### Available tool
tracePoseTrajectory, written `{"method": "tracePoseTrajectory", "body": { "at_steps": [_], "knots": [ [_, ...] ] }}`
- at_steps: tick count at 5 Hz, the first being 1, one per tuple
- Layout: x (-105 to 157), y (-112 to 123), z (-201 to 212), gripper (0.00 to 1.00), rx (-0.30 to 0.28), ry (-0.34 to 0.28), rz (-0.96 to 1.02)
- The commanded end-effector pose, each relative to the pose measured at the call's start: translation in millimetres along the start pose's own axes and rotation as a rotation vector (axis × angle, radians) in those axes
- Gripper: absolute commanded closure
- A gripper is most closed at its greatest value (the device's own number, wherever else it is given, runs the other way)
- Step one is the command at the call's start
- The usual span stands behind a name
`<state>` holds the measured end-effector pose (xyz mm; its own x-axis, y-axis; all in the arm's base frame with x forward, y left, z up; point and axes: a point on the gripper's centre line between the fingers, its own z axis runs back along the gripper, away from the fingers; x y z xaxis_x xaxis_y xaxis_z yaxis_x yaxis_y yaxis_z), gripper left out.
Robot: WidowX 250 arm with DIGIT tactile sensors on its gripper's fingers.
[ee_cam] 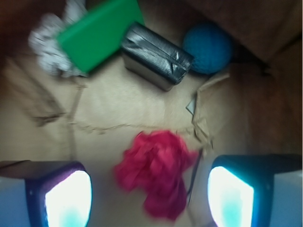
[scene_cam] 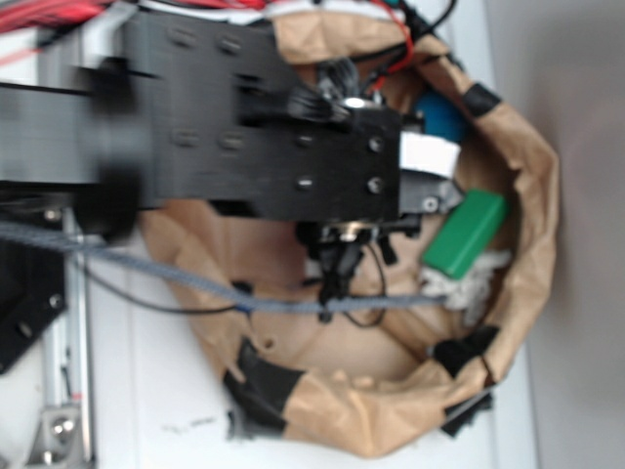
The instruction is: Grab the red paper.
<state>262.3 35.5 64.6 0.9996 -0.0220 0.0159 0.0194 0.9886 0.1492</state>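
Between spread fingers, red paper; beyond, black block, blue ball.

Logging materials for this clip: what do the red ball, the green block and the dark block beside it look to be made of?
The red paper looks like crumpled matte tissue paper, going by its soft wrinkled folds. The green block seems smooth matte plastic or foam, with flat, even faces; the blur leaves that open. The dark block appears wrapped in glossy black tape, shown by creases and highlights.
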Motion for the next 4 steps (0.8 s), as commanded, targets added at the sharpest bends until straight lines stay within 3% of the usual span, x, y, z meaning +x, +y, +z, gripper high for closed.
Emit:
{"method": "tracePoseTrajectory", "body": {
  "at_steps": [1,2,3,4],
  "knots": [
    [-7,15,-34,0.00,-0.027,0.040,-0.010],
    [-15,7,-35,1.00,-0.013,0.109,-0.026],
    [-15,11,-15,1.00,-0.027,0.071,0.015],
    [-10,12,6,1.00,-0.019,-0.006,0.074]
  ]
}}
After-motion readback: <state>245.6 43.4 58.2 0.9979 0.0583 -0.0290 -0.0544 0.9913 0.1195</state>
